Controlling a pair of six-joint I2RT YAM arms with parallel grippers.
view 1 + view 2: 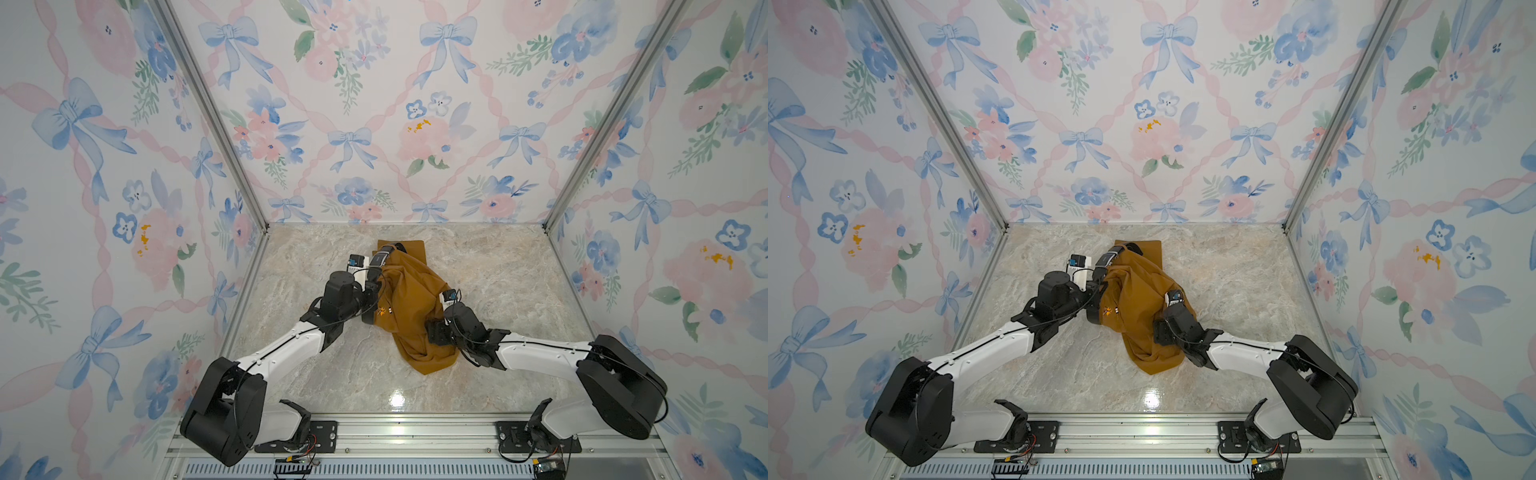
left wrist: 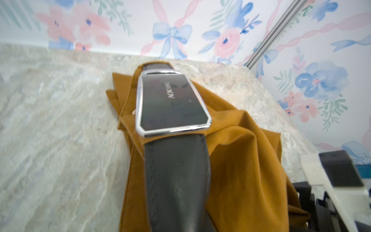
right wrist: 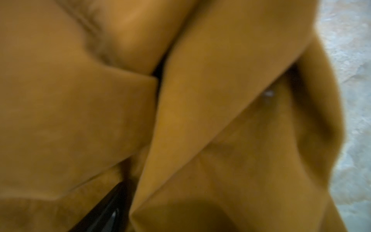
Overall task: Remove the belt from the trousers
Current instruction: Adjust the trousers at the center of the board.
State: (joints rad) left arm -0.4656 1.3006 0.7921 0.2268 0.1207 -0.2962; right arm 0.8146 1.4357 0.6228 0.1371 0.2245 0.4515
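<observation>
Trousers (image 1: pixel 411 307) lie bunched in a heap mid-table (image 1: pixel 498 266), running from near the back wall toward the front; both top views show them (image 1: pixel 1142 307). Belt (image 1: pixel 380 259) sits along the heap's left edge, on the side of the left arm, still on the cloth. Buckle (image 2: pixel 172 102) w/ silver rim and dark glossy face lies flat on a fold of trousers (image 2: pixel 247 160) toward the back; lettering on it too blurred to read for sure. Strap (image 2: pixel 176 180) runs from the buckle straight toward the left wrist cam and passes out of frame at the cam's edge. Left gripper (image 1: pixel 371 286) is at the strap just short of the buckle in both top views (image 1: pixel 1096 284); fingertips hidden under the wrist and cloth, so jaws can't be read, nor whether they hold the strap. Right gripper (image 1: pixel 436 330) is down on the heap's right side, nearer the front, pressed into the cloth (image 1: pixel 1163 330); its wrist view is filled w/ blurred ochre folds (image 3: pixel 180 120), a dark glossy edge at the frame's lower part, table showing at one side. Jaws of the right gripper also hidden: can't tell apart or together, nor whether cloth is pinched. Walls carry floral bow wallpaper (image 1: pixel 374 104).
</observation>
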